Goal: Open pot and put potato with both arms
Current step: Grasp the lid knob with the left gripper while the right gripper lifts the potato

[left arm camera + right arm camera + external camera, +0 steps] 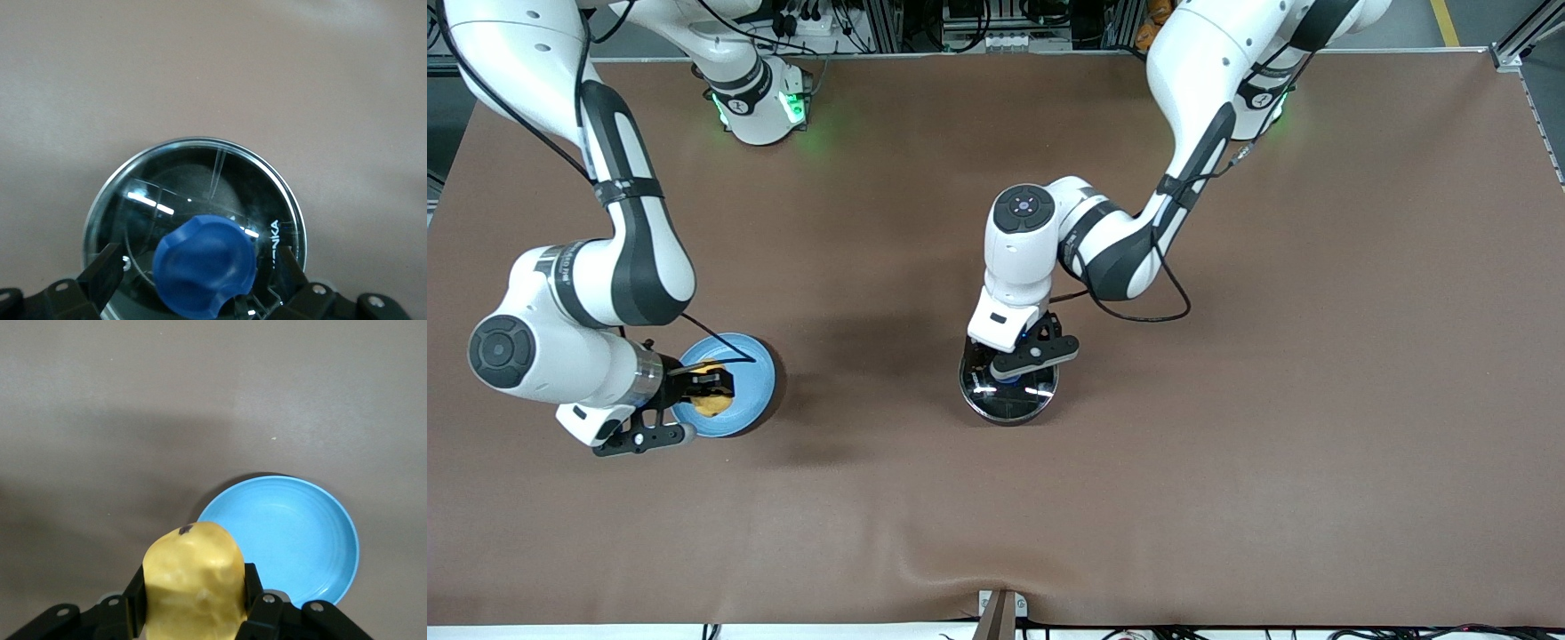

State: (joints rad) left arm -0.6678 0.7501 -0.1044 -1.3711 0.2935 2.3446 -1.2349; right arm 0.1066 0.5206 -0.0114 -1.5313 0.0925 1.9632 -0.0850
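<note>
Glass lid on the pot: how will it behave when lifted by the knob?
The lid looks like rigid glass, so probably stiff but breakable if dropped. Its blue knob is rounded and smooth, so the left gripper's open fingers may slip, tilting the lid.

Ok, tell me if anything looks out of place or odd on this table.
Nothing stands out. The glass lid sits level on the pot, with the left gripper open around its blue knob. The right gripper holds the potato over the blue plate. Nothing looks spilled or damaged.
</note>
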